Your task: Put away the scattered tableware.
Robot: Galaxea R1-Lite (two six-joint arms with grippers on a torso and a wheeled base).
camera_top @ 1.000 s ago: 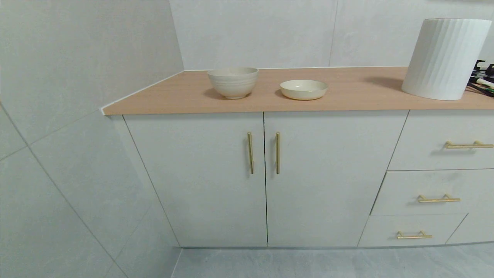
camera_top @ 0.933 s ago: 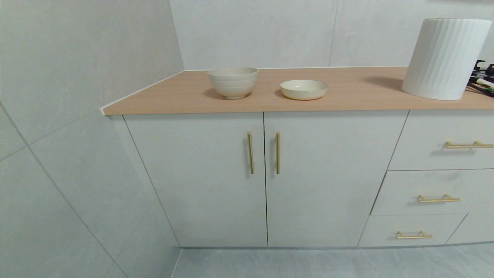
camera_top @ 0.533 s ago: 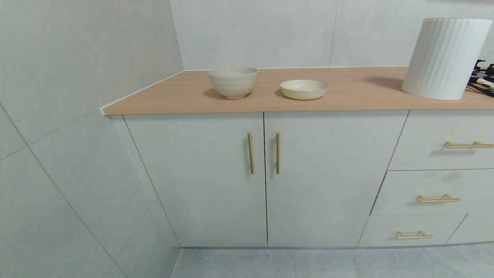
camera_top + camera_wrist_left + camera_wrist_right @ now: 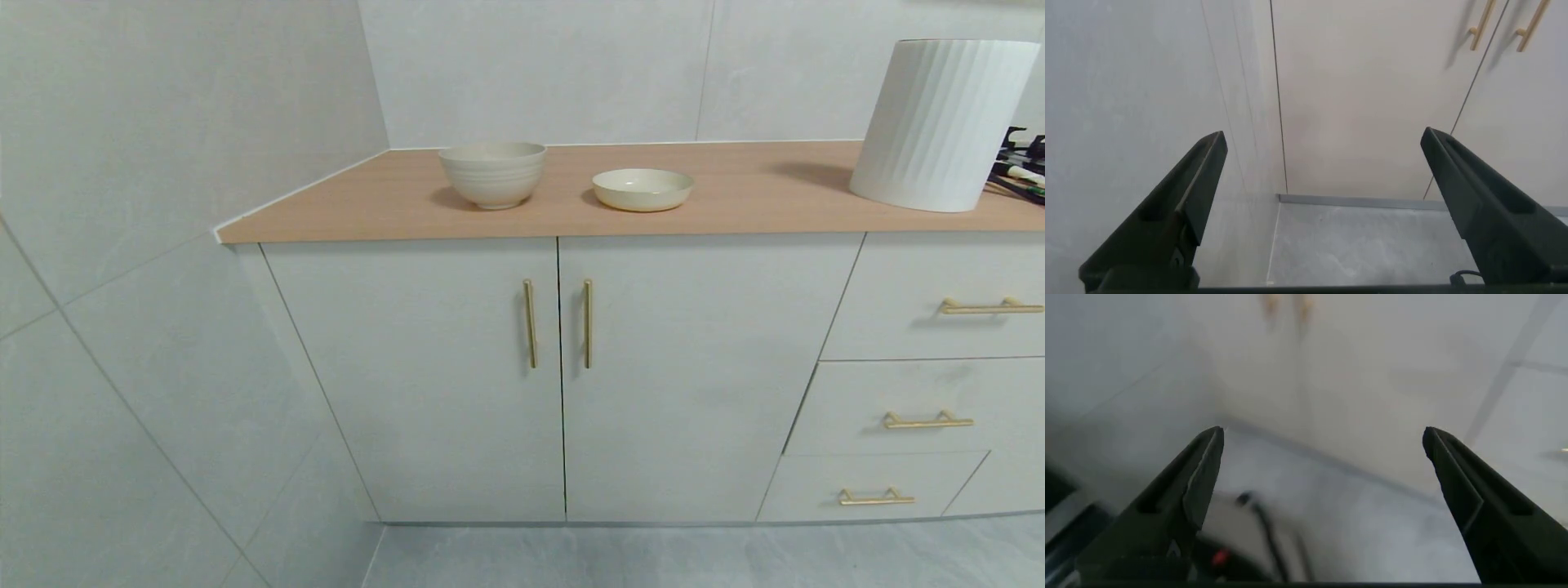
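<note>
On the wooden surface (image 4: 735, 204), toward its left end, a deep bowl (image 4: 492, 173) stands upright with a shallow dish (image 4: 643, 189) near it on the right, the two apart, and a tall white ribbed cylinder (image 4: 943, 122) stands at the far right. Below, two cabinet doors (image 4: 424, 384) are shut, their gold handles (image 4: 531, 323) side by side, with three drawers (image 4: 922, 384) to the right. Down low before the cabinet, the left gripper (image 4: 1323, 140) and right gripper (image 4: 1323, 437) each hang with jaws spread wide and nothing between them, over the grey floor (image 4: 1372, 249).
</note>
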